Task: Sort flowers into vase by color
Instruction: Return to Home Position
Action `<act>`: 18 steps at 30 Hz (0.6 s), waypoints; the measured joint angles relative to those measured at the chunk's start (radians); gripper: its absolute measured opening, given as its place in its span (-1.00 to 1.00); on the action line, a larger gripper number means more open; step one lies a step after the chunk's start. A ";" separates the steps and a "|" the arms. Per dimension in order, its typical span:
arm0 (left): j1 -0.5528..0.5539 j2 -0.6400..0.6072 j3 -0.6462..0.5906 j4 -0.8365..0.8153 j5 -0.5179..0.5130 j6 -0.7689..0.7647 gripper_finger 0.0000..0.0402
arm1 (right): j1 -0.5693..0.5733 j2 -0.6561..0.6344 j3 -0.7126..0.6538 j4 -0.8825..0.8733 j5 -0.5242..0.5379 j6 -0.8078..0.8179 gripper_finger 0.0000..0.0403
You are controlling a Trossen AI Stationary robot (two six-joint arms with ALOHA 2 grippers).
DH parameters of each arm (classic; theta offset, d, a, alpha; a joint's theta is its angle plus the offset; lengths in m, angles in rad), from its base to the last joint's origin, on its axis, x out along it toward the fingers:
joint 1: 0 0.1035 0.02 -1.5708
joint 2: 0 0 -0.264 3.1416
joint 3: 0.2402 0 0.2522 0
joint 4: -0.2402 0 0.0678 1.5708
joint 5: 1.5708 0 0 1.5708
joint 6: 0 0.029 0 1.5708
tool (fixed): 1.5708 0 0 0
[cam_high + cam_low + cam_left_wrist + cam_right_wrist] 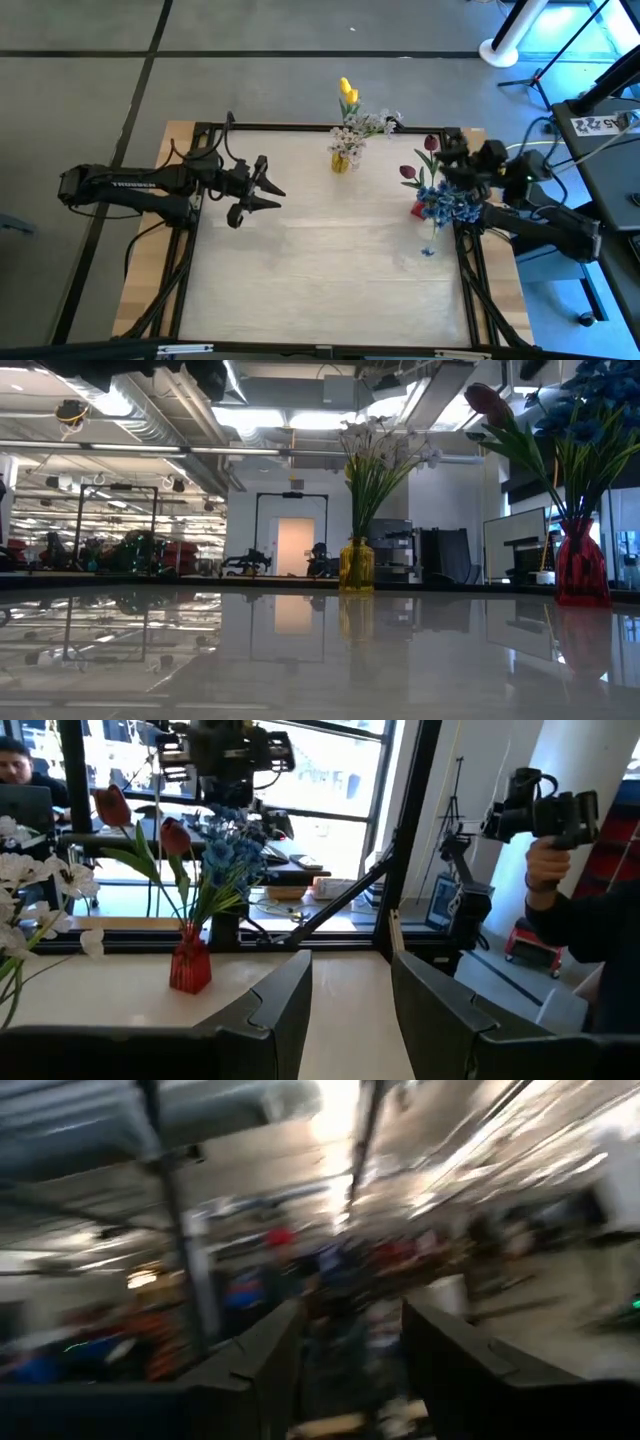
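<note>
Tabletop [320,270] from above: left gripper [268,194] is waiting at left, right gripper [455,160] hanging beside the red vase [419,210]. Level view: tulips [487,402] and blue clusters [592,390] are standing in it. Wrist views: both grippers are gaping empty; homing is calling for a clear lift.

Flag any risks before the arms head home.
1. The right gripper, fingers open, hangs just above the blue flowers and dark red tulips. A low retreat could snag a stem and tip the red vase.
2. That vase stands near the right edge of the table and looks top-heavy with tall stems, so a knock might send it off.
The left gripper waits over the table's left side, well away from both vases.
</note>
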 joint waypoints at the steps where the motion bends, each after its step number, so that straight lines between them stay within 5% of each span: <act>1: 0.000 0.000 0.000 0.000 0.000 0.000 -0.33 | 0.046 0.004 0.000 -0.001 0.015 -0.019 -0.12; 9: 0.000 0.000 0.000 0.002 0.000 0.000 -0.33 | 0.508 0.044 -0.001 -0.059 0.258 -0.146 -0.12; 18: 0.000 0.000 0.000 0.002 0.000 0.000 -0.33 | 0.927 0.057 0.003 -0.049 0.188 -0.035 -0.12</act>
